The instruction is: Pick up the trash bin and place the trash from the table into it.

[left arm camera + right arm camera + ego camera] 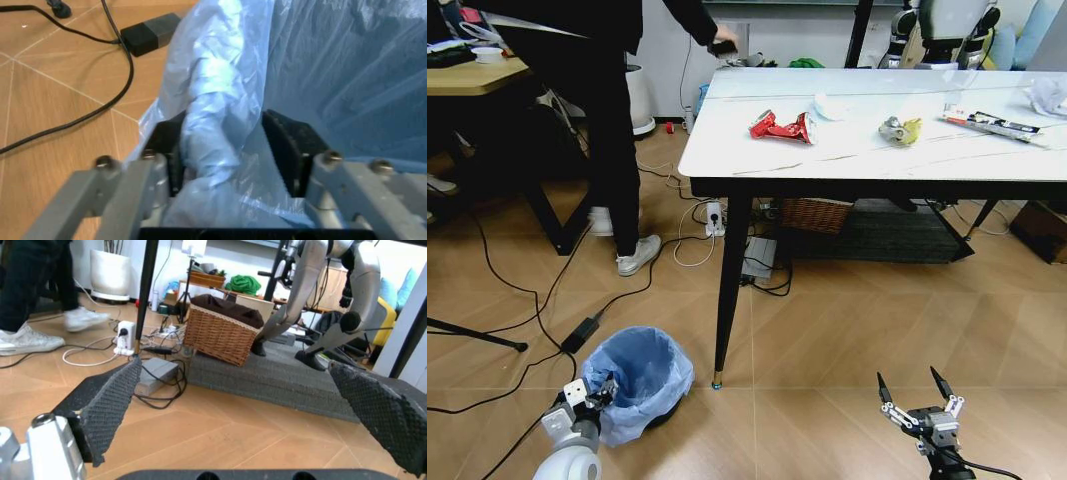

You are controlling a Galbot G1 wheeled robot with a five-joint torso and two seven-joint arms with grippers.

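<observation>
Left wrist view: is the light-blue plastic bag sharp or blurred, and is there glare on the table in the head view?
Left wrist view: the crinkled light-blue plastic bag looks soft and blurred between the left gripper pads. Head view: the white marble-look table carries pale reflections near its far edge.

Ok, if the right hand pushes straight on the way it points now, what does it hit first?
Probably the dark grey ribbed mat on the floor under the table, with the brown wicker basket on it just behind. The right hand is open; depth is uncertain.

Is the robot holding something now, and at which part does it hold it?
The left gripper grips the trash bin by its bag-covered rim, one finger on each side. The right gripper is open, holding nothing.
</observation>
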